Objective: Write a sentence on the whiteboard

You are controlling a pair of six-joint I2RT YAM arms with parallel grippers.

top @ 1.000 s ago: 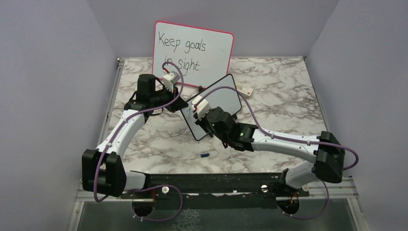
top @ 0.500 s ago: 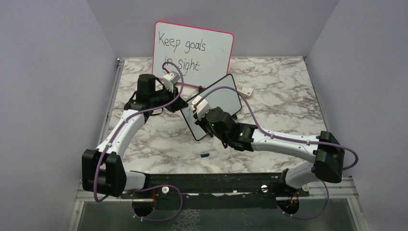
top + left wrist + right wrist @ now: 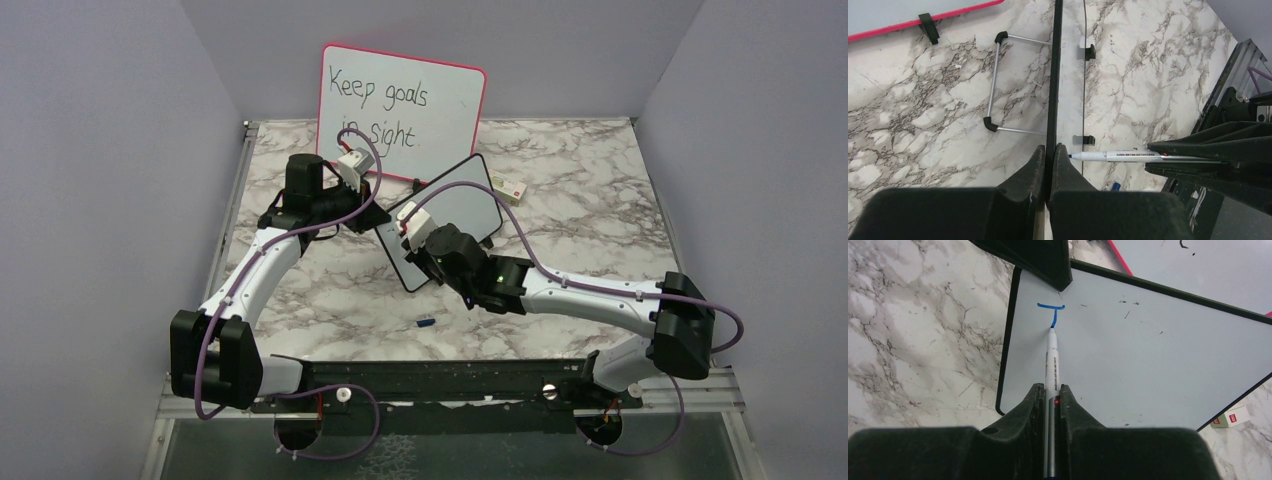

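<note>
The small black-framed whiteboard [image 3: 462, 198] stands tilted in the middle of the table. My left gripper [image 3: 1050, 150] is shut on its edge, which shows edge-on in the left wrist view as the whiteboard [image 3: 1053, 75]. My right gripper [image 3: 1050, 390] is shut on a white marker [image 3: 1051, 357]. The marker's blue tip touches the whiteboard [image 3: 1148, 355] near its upper left corner. The sentence [image 3: 1052, 310] shows only as a blue horizontal bar with a downstroke under it. From the left wrist, the marker [image 3: 1128, 156] points at the board's face.
A larger pink-framed whiteboard [image 3: 400, 100] with black handwriting leans at the back. A small white box [image 3: 508, 186] lies right of the small board. A blue cap [image 3: 425, 322] lies on the marble near the front. A wire stand [image 3: 993, 90] props the board from behind.
The right gripper with the marker has shifted very slightly to the left. The left arm and the board have not moved.
</note>
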